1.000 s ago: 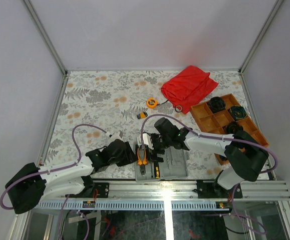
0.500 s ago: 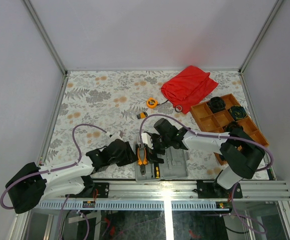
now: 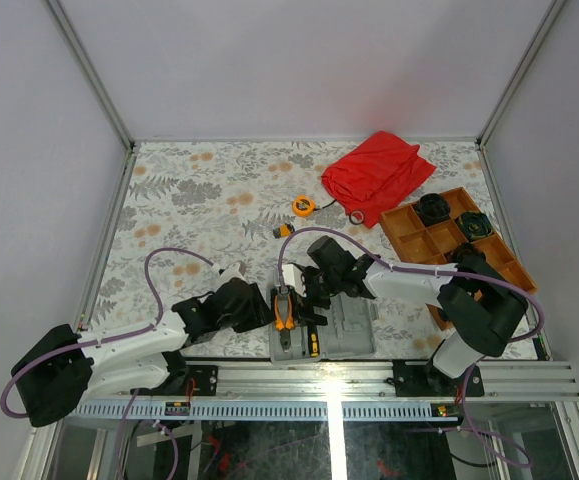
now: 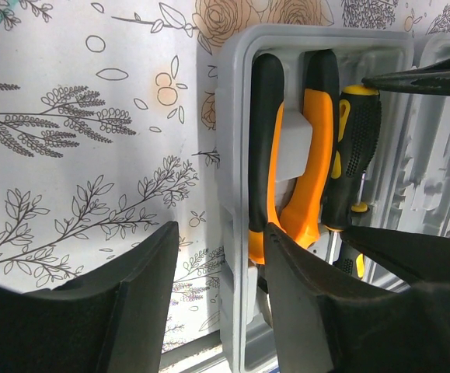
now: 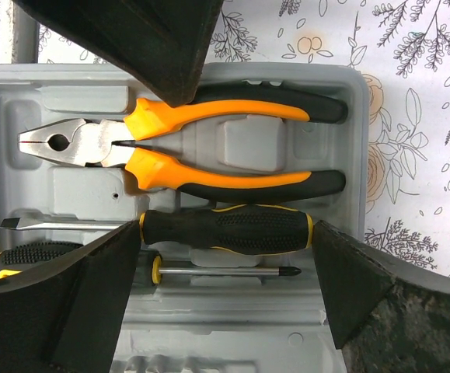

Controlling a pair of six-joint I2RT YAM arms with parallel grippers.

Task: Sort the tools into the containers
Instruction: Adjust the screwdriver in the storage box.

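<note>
The right gripper [image 5: 225, 241] is spread wide with a screwdriver handle end to end between its fingers, at the grey tray [image 5: 15, 179] holding pliers [image 5: 209, 148] and screwdrivers [image 5: 225, 228]. The left gripper [image 4: 221, 268], half open, straddles its rim.

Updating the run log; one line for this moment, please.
pliers in tray | left gripper open astride tray wall | right gripper wide around screwdriver handle | tape measure on table

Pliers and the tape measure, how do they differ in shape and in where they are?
The pliers are long, with two black-and-orange handles and a metal head; the tape measure is small and round. The pliers lie flat in the grey tray; the tape measure sits out on the flowered table, well apart from the tray. Both are partly orange.
</note>
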